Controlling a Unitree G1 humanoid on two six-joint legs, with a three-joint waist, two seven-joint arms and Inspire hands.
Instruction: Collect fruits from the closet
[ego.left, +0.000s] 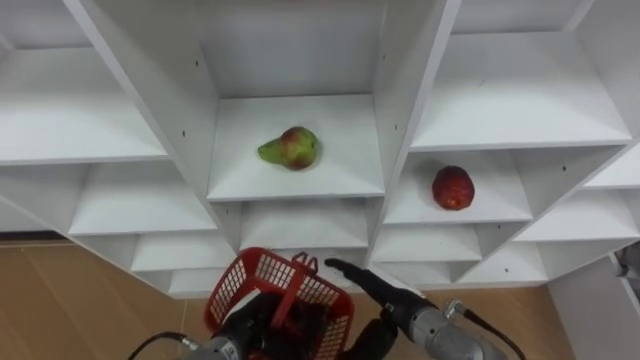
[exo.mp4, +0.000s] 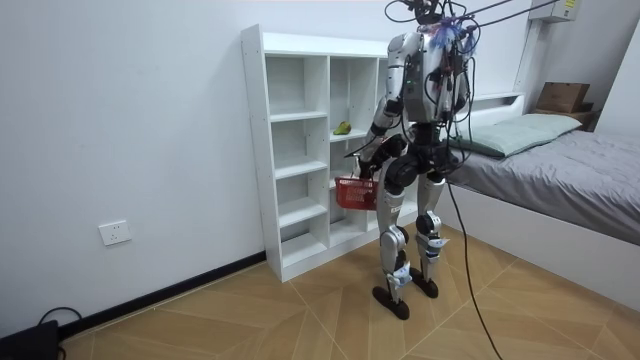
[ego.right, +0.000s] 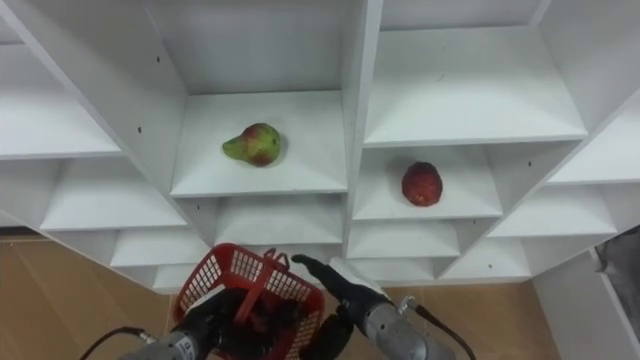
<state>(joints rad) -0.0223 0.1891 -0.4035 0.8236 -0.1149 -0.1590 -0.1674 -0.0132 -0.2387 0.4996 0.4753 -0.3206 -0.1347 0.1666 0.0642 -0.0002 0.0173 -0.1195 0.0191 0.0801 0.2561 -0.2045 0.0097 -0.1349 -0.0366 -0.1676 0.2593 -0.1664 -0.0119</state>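
Fingers (ego.left: 355, 275) of the right hand (ego.left: 395, 300) are straight, holding nothing; red fruit (ego.left: 453, 187) sits up-right of them on its shelf (ego.left: 500, 205), pear (ego.left: 290, 148) up-left, left hand (ego.left: 238, 330) at the basket (ego.left: 300, 290).

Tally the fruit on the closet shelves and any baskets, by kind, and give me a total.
Pear: 1
Round red fruit: 1
Red basket: 1
Total: 3
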